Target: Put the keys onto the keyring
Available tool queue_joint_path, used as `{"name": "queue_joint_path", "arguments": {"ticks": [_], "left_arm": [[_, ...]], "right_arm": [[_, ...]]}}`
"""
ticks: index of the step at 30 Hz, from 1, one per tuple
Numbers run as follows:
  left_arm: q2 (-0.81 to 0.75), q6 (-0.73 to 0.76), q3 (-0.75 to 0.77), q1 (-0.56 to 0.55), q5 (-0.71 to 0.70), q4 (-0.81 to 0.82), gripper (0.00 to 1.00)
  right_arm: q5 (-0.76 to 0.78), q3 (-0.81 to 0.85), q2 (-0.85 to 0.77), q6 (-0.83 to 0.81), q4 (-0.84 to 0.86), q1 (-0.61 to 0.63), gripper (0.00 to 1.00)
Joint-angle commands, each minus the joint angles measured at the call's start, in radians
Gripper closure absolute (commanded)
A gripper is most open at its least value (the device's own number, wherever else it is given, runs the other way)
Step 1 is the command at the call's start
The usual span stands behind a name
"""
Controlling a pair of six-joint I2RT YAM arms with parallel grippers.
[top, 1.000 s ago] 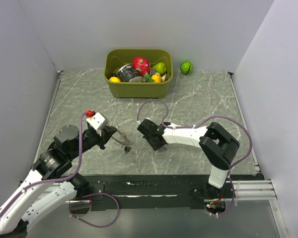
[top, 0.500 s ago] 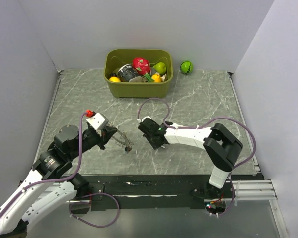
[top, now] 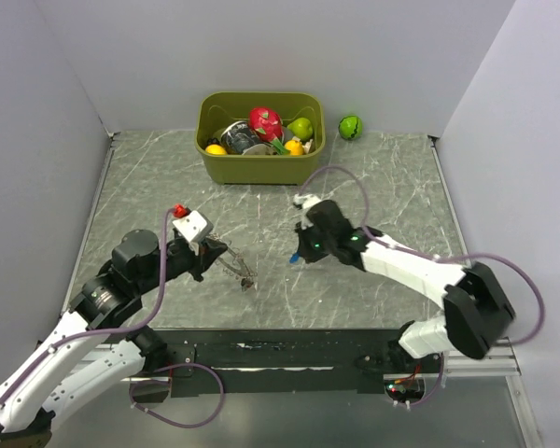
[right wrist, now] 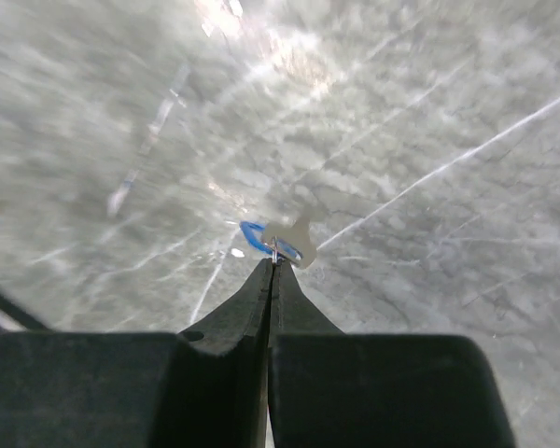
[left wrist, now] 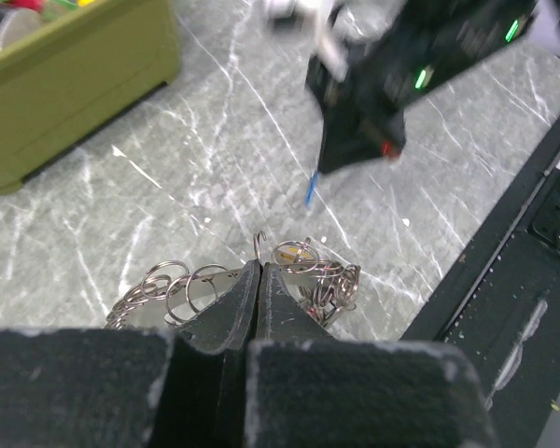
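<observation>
Right tool (right wrist: 273, 265) shifted, gripping blue key (right wrist: 254, 238); left tool (left wrist: 259, 271) gripping keyring (left wrist: 151, 278).

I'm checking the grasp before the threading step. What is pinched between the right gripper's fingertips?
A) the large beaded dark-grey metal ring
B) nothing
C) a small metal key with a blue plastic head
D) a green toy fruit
C: in the right wrist view the right gripper is shut on the small metal key with a blue plastic head, which pokes out just past its tips.

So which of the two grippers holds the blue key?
The right gripper: it is shut on the blue key, which hangs from its fingertips. The left gripper is also shut, but on the keyring.
</observation>
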Motion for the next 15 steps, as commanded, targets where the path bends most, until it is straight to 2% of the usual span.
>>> {"name": "queue_joint_path", "arguments": {"ticks": [1, 9, 15], "left_arm": [[0.028, -0.024, 0.053, 0.003, 0.056, 0.083, 0.99], [0.096, -0.046, 0.072, 0.005, 0.111, 0.12, 0.99], [0.14, -0.098, 0.062, 0.005, 0.194, 0.235, 0.99]], "right_arm": [[-0.273, -0.083, -0.154, -0.03, 0.18, -0.079, 1.0], [-0.498, -0.203, -0.396, -0.142, 0.345, -0.099, 1.0], [-0.585, -0.249, -0.53, -0.193, 0.366, -0.101, 1.0]]}}
